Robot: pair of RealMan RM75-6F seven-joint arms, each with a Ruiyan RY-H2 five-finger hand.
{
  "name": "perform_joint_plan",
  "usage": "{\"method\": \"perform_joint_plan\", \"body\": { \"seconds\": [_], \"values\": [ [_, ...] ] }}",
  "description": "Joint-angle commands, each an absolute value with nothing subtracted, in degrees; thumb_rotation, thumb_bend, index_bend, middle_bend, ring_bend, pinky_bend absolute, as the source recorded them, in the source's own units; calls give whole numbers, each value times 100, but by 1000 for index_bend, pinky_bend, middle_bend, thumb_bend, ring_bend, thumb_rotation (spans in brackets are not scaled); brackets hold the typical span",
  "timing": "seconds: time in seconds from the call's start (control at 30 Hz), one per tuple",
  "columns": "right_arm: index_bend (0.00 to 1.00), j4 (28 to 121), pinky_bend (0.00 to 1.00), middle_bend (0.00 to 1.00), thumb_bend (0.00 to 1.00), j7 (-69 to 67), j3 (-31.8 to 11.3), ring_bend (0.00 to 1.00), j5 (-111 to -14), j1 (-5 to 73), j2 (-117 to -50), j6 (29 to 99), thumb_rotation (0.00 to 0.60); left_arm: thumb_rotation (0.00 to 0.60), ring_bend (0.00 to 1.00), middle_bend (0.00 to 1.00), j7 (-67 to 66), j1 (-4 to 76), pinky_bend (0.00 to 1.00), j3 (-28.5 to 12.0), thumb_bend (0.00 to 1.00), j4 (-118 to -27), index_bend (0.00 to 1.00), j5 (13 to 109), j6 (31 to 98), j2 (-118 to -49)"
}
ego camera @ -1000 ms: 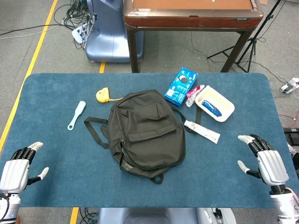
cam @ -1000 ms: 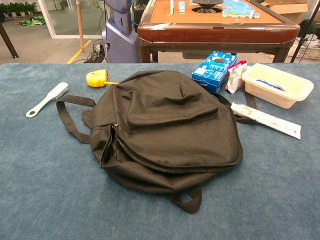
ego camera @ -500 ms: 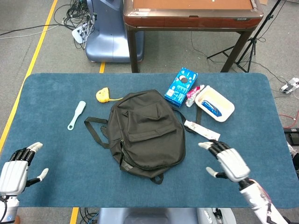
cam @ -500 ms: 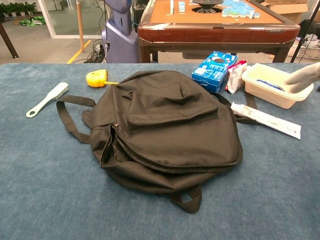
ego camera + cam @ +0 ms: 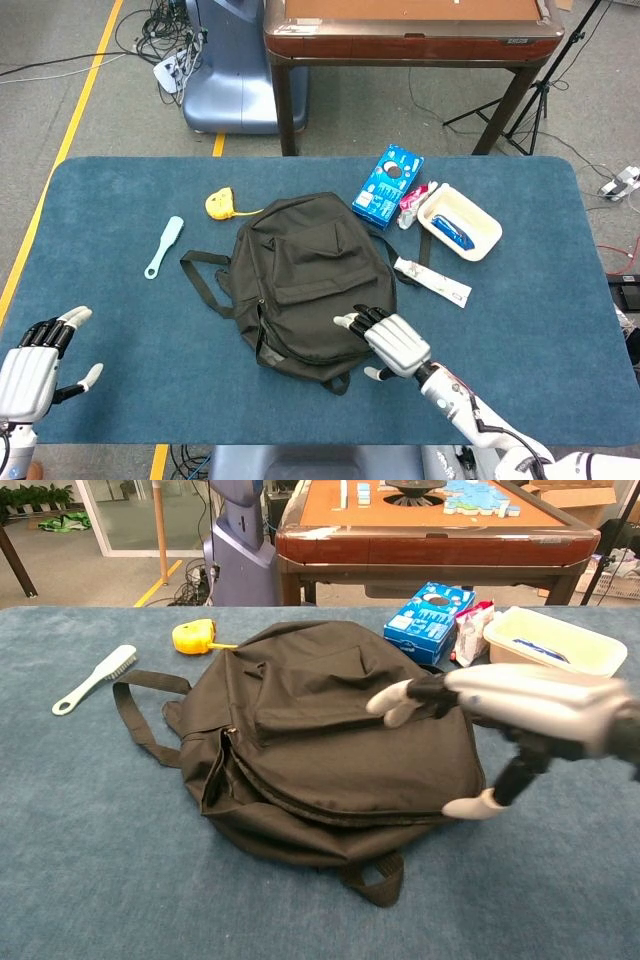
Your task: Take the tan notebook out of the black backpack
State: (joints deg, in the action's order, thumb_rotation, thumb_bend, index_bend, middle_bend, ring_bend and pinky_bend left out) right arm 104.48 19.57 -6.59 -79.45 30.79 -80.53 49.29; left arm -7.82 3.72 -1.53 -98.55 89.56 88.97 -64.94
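Observation:
The black backpack point(image 5: 310, 285) point(image 5: 330, 740) lies flat in the middle of the blue table, its main zipper partly open along the left side. No tan notebook shows; it is hidden if inside. My right hand point(image 5: 393, 341) point(image 5: 520, 715) hovers open over the backpack's lower right edge, fingers spread and pointing left, holding nothing. My left hand point(image 5: 35, 360) hovers open near the table's front left corner, far from the backpack and outside the chest view.
A pale blue brush point(image 5: 163, 246) and a yellow tape measure point(image 5: 220, 204) lie left of the backpack. At the back right are a blue box point(image 5: 388, 186), a white tray point(image 5: 484, 243) and a white packet point(image 5: 432, 280).
My right hand has swept left from the table's right edge to over the backpack's lower right part. The left hand has stayed put.

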Motion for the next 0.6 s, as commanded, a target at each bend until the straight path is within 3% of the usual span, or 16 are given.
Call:
{"method": "perform_joint_plan", "body": {
  "seconds": [0.03,0.5,0.6],
  "values": [
    [116,10113,194,166,171,2453,-800,49,-7481,3416,-8598,4761,600,600,202,194,-746,364,184,-147,202,-9864,181,8966,8905,-6469],
    [106,9098,194,157,141,3431,-927,41,-6505,4114,-9934,4869,600,600,202,194,-546,360,184,-141,203,-9787,181,8997,8901,-6406],
    [109,8881,194,166,179,3542,-1022,41,-6355,4236,-10111,4944,600,600,202,194,-510,359,184,-144,203,-9776,181,9017,8917,-6391]
  ]
}}
